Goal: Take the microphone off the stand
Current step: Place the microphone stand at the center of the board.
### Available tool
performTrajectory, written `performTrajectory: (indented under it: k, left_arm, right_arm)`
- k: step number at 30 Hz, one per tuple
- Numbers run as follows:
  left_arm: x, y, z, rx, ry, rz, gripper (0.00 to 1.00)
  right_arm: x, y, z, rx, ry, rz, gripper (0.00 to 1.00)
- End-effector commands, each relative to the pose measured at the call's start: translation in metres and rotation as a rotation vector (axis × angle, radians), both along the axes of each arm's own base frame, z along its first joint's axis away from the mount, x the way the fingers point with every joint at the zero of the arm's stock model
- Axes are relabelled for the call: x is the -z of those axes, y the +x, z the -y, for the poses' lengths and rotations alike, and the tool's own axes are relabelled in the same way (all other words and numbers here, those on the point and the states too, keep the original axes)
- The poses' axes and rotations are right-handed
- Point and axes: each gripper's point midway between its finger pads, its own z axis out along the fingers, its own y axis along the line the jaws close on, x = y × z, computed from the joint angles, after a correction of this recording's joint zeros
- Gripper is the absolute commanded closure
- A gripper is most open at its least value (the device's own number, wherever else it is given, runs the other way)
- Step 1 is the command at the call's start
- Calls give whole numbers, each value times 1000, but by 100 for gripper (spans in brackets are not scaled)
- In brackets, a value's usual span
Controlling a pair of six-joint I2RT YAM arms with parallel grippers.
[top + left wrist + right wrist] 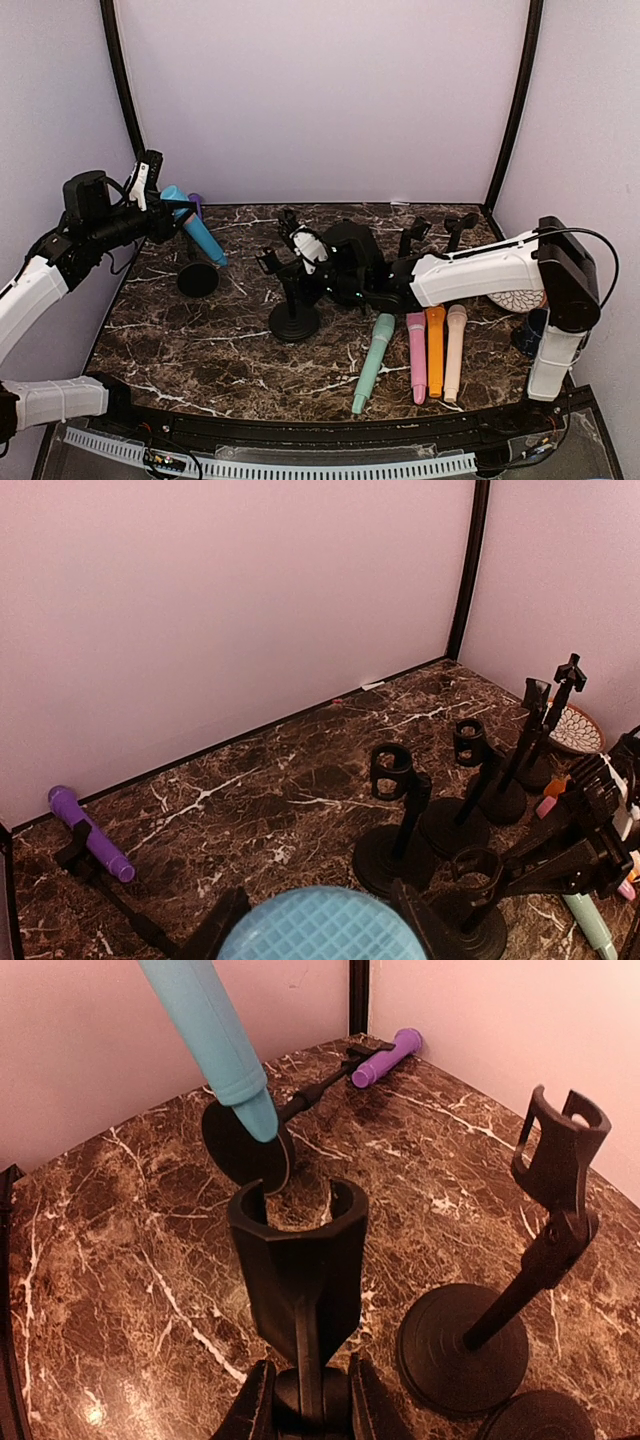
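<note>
A blue microphone (pixel 198 236) hangs in the air at the back left, clear of any stand. My left gripper (pixel 168 212) is shut on its head end; in the left wrist view (pixel 320 930) the blue mesh head (pixel 322 920) fills the gap between the fingers. The microphone's tail (pixel 215 1045) hangs above the table. My right gripper (pixel 292 264) is shut on the joint of a black stand (pixel 294 320). The stand's clip (pixel 298 1250) is empty, and the fingers (pixel 255 1410) close just below it. A purple microphone (pixel 386 1057) stays clipped in a fallen stand (pixel 197 279) in the back left corner.
Green (pixel 372 360), pink (pixel 416 356), orange (pixel 435 350) and beige (pixel 454 350) microphones lie side by side at the front right. Empty stands are at the back (pixel 412 236) (pixel 458 228) and beside my right gripper (pixel 545 1230). A patterned dish (pixel 518 298) and a dark cup (pixel 528 332) sit far right.
</note>
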Motion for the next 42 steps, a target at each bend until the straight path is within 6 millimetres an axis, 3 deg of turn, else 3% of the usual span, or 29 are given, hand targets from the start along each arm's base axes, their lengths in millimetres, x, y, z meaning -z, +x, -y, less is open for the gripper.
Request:
performTrajectory:
  k: [1, 7, 16, 23, 31, 42]
  left_arm:
    - [-2, 0, -6, -33, 16, 20, 100]
    - [1, 2, -4, -31, -10, -1, 100]
    - [3, 6, -11, -79, -11, -11, 100]
    - [5, 11, -24, -165, 3, -15, 100]
    - [9, 13, -23, -159, 5, -27, 100]
    - [11, 15, -22, -156, 8, -40, 100]
  right_arm:
    - [-92, 15, -24, -24, 235, 126, 100]
    - [-103, 36, -44, -41, 274, 165, 100]
    - [-90, 74, -72, -23, 266, 195, 100]
    - [-82, 88, -84, -18, 258, 204, 100]
    - [-65, 105, -98, -12, 227, 215, 100]
    - [-49, 125, -98, 20, 187, 223, 100]
